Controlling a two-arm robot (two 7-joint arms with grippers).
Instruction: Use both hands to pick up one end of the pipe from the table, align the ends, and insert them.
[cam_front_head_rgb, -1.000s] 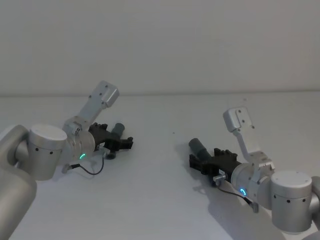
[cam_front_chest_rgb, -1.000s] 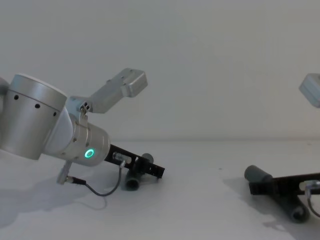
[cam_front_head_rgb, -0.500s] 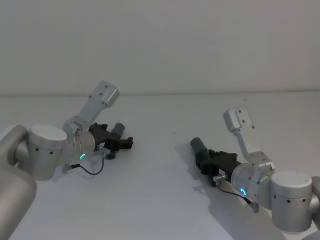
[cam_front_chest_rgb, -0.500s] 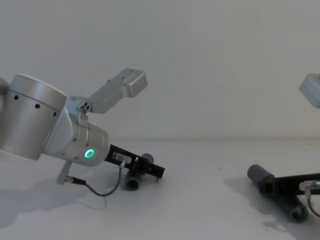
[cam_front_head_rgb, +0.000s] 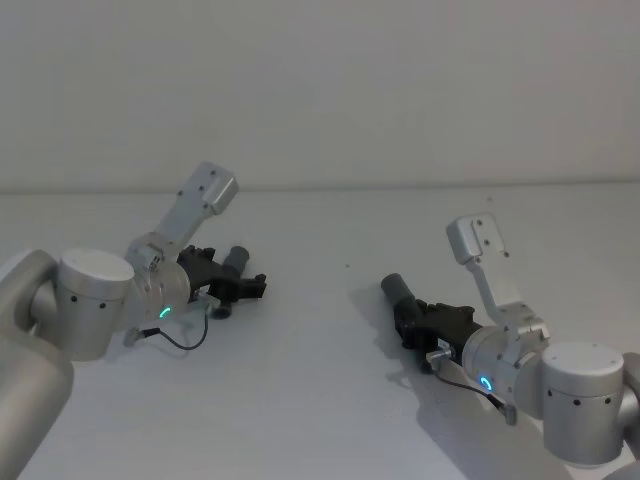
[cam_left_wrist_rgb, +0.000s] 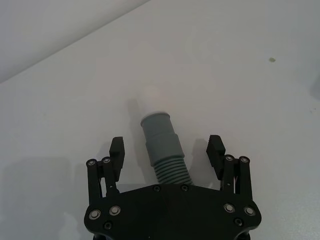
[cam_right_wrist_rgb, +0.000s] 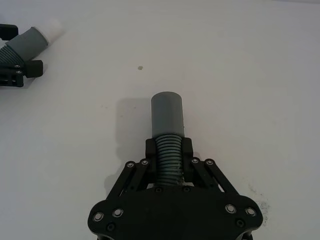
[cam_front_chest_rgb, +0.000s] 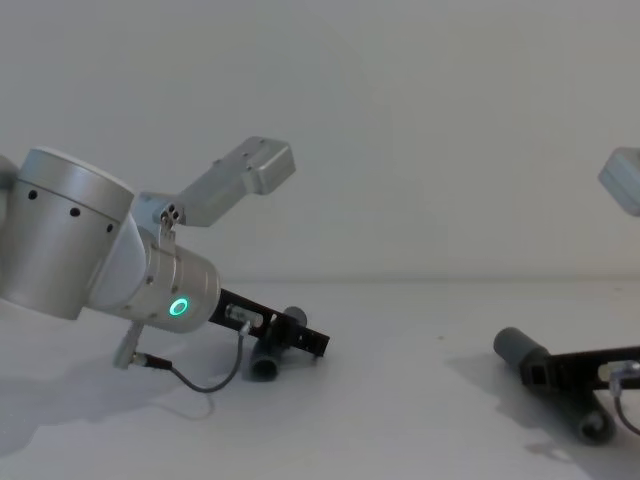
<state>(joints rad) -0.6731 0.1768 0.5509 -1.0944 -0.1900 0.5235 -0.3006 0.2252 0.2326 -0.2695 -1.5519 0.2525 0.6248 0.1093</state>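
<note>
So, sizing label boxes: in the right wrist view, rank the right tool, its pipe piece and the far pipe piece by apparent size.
right tool
its pipe piece
far pipe piece (farther off, so unsure)

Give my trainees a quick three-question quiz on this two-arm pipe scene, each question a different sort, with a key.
1. True or false: the left gripper is clamped on the left pipe piece.
2. Where does the right gripper hold the right pipe piece? A smooth tip; B ribbed section; C nowhere.
3. Short answer: are the two pieces joined?
Key: 1 false, its fingers stand open on either side. 2 B. 3 No, they are well apart.
</note>
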